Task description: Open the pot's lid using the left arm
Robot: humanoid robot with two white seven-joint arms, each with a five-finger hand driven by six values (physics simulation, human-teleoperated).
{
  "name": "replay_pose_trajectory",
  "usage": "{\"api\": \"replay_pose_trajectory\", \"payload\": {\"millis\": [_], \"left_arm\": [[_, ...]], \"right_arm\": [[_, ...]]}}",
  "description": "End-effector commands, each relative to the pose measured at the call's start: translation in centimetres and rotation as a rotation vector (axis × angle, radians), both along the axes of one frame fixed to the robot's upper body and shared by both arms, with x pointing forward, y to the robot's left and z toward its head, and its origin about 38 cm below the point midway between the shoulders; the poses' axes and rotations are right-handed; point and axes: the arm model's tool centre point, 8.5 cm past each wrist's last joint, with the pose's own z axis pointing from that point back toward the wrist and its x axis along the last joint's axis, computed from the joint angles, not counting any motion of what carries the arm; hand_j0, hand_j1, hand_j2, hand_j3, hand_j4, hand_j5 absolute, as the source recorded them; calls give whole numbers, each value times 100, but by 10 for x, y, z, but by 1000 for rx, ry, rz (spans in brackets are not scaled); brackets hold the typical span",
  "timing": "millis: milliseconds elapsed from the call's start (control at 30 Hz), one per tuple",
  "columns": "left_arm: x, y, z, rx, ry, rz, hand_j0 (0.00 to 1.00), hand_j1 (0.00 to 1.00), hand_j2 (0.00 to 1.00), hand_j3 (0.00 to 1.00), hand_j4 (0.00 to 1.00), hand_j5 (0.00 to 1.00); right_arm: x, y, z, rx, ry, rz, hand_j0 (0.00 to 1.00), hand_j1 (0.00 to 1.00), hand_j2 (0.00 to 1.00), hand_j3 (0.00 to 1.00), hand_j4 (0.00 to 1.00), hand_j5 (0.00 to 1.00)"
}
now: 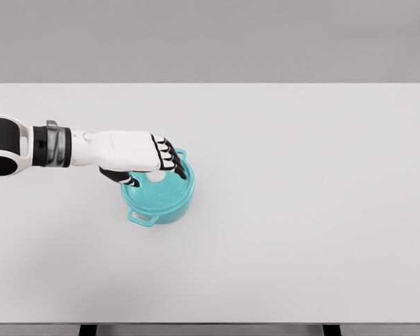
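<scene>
A: Forearm first, at the far left of the head view: your left arm comes in along the white table (301, 210), and the left hand (143, 157) hangs over the teal pot (159, 199), palm down.

B: Where does the pot sit relative to that hand?

A: Directly beneath it and slightly to its right. The fingers (171, 161) curl down over the lid (157, 189), thumb tucked under on the near side, and a small pale knob (155, 176) shows just under the palm. You appear to be closing around that knob, but I cannot tell whether the grip is truly made; the hand hides the contact.

B: So how far along are you?

A: In my judgement, early to middle. The reach looks finished, and the lid sits flat on the pot with no gap showing at the rim. Securing the knob, lifting, and setting the lid aside remain for you.

B: Any brand or writing?

A: None readable on the pot, the table or the arm. To the right of the hand, the table shows nothing further, and your right arm is out of sight.
</scene>
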Motion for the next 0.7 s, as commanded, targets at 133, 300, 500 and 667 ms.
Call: {"api": "replay_pose_trajectory", "payload": {"millis": [133,300,500,667], "left_arm": [[0,1,-2,13,-5,5,79,79,79,79,79,79],[0,-1,-3,10,-4,1,79,79,79,79,79,79],[0,-2,-3,8,-2,-1,72,72,72,72,72,72],[-1,-2,-2,8,-5,-2,56,56,56,56,56,56]], "right_arm": [[0,0,0,0,0,0,100,100,100,100,100,100],[0,0,0,0,0,0,100,100,100,100,100,100],[0,0,0,0,0,0,100,100,100,100,100,100],[0,0,0,0,0,0,100,100,100,100,100,100]]}}
